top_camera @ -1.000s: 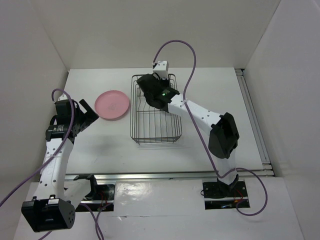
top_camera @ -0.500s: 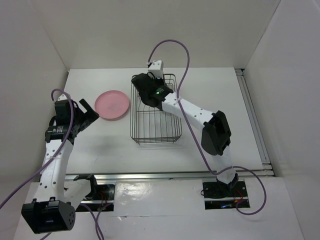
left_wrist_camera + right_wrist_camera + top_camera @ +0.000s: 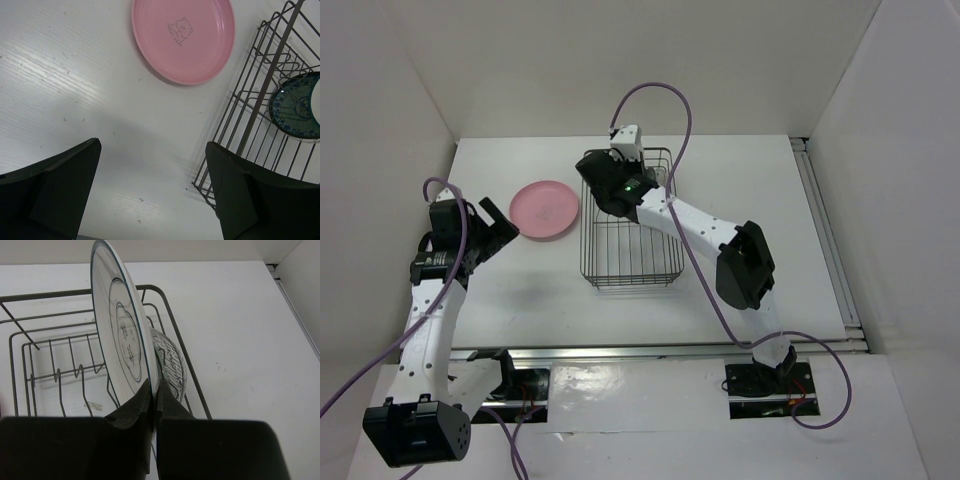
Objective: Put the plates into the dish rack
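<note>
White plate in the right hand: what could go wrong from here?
1. The right hand pinches the white plate only at its rim; upright, it could pivot or slip.
2. The teal plate stands close beside it in the dish rack; lowering could knock them together.

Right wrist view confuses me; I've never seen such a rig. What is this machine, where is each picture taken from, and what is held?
Two robot arms stand at the near edge of a white table. One picture looks down from above and behind them; the other two come from a camera on each wrist, showing that arm's own tool. The right tool is shut on the rim of a white plate, held upright at the wire dish rack. A dark patterned plate stands in the rack beside it. The left tool is open and empty, near a pink plate flat on the table.
</note>
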`<state>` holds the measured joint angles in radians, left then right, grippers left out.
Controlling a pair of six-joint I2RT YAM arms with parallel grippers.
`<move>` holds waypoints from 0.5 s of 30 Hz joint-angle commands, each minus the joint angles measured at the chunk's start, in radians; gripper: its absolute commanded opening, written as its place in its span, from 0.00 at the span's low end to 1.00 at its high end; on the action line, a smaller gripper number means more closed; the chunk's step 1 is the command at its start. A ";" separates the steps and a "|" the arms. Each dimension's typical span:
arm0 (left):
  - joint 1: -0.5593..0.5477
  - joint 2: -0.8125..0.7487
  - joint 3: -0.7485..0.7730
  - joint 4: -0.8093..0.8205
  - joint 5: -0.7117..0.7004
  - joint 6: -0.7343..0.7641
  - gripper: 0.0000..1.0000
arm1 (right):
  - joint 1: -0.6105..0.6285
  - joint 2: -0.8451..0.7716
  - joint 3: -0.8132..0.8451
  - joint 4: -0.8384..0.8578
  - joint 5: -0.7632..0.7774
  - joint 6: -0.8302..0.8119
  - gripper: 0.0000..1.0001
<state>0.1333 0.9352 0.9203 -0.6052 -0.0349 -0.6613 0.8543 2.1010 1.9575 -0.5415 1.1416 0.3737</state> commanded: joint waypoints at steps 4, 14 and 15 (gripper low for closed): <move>0.005 -0.016 0.005 0.038 0.018 0.003 1.00 | 0.009 0.002 0.046 -0.006 0.064 0.042 0.00; 0.005 -0.016 -0.005 0.038 0.036 0.003 1.00 | 0.000 -0.019 0.037 0.003 0.073 0.022 0.00; 0.005 -0.016 -0.005 0.038 0.036 0.003 1.00 | 0.000 -0.019 0.037 -0.008 0.073 0.022 0.00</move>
<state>0.1333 0.9352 0.9199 -0.6048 -0.0124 -0.6613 0.8547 2.1021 1.9575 -0.5480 1.1515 0.3843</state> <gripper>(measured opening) 0.999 0.045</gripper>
